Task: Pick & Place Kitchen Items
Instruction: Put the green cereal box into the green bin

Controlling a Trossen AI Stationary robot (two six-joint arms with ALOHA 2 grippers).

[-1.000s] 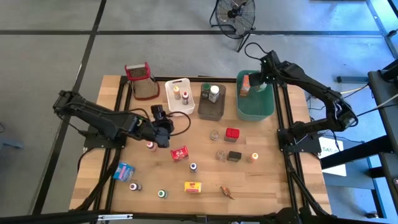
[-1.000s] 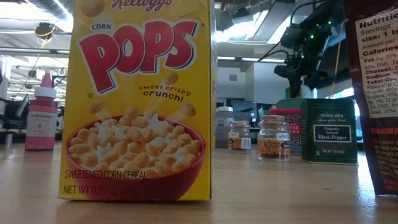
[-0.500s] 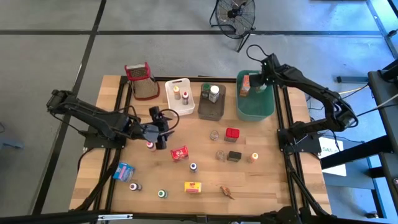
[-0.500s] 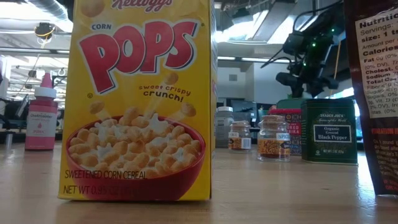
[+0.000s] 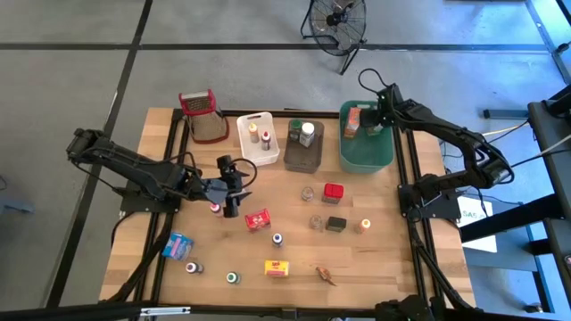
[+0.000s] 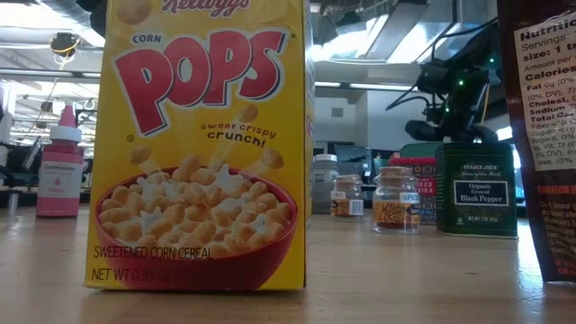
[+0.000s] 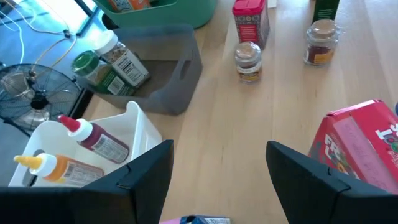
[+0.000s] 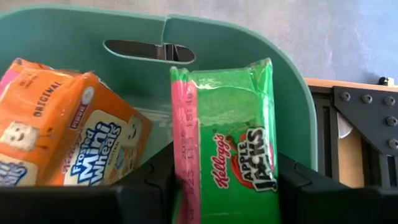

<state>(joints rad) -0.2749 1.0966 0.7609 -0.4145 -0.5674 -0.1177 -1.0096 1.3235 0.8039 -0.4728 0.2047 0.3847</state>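
while your right gripper (image 8: pixel 217 186) holds the green apple jacks box (image 8: pixel 227 137) inside the green tub (image 8: pixel 81 25) beside the orange mini wheats box (image 8: pixel 74 137), lower it fully before releasing. your left gripper (image 7: pixel 214 180) hangs open above the pink-capped bottle (image 5: pixel 215 209).

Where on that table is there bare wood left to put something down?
The near-right corner of the table, beyond the brown item, is bare. The left edge between the grater and the blue box is taken up by your left arm. The middle, around the red tin and small jars, is crowded.
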